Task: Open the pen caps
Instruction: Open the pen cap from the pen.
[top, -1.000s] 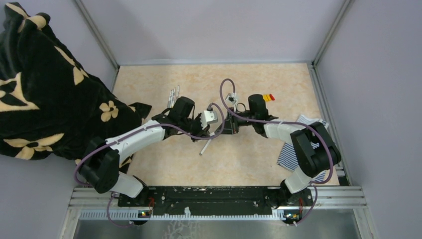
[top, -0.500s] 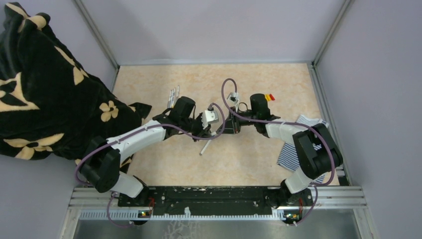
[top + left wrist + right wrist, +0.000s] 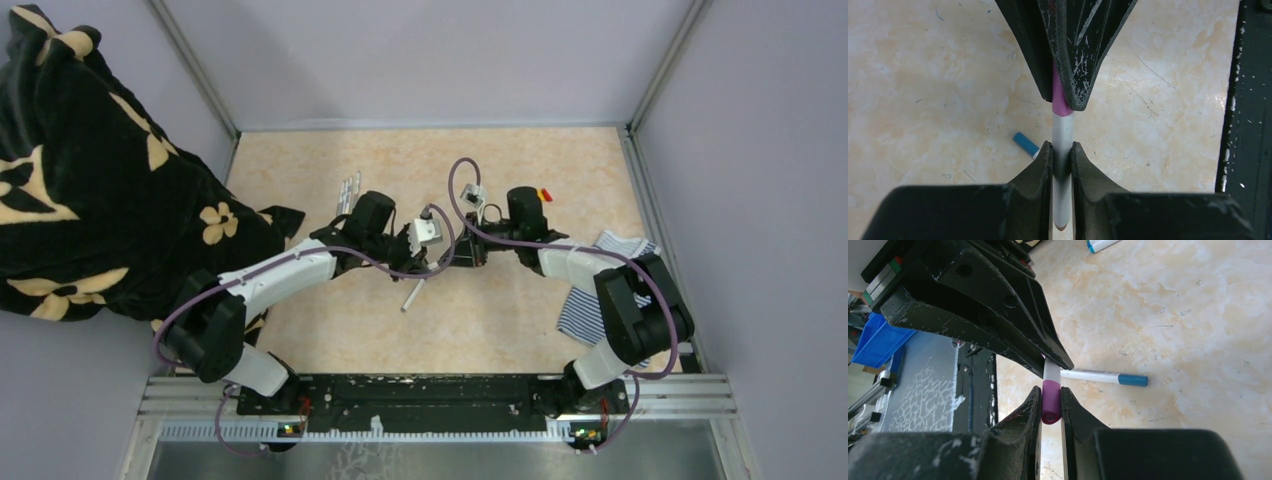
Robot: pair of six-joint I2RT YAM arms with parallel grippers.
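My left gripper (image 3: pixel 1062 150) is shut on the white barrel of a pen (image 3: pixel 1062 131). My right gripper (image 3: pixel 1051 401) is shut on that pen's purple cap (image 3: pixel 1051 402), which still sits against the barrel (image 3: pixel 1051 371). The two grippers meet tip to tip above the table's middle, the left (image 3: pixel 433 262) and the right (image 3: pixel 461 258). A second pen with a blue cap (image 3: pixel 1133 380) lies on the table below them and also shows in the top view (image 3: pixel 413 294). Several more pens (image 3: pixel 349 192) lie at the back left. A red cap (image 3: pixel 545 194) shows behind the right wrist.
A black flowered blanket (image 3: pixel 90 180) covers the left side and overhangs the table edge. A blue-and-white striped cloth (image 3: pixel 600 300) lies at the right under the right arm. A teal-ended pen (image 3: pixel 1100 245) lies farther off in the right wrist view.
The right arm has shifted slightly to the right and now hides most of the coloured caps behind it. Both grippers stay shut on the same pen.
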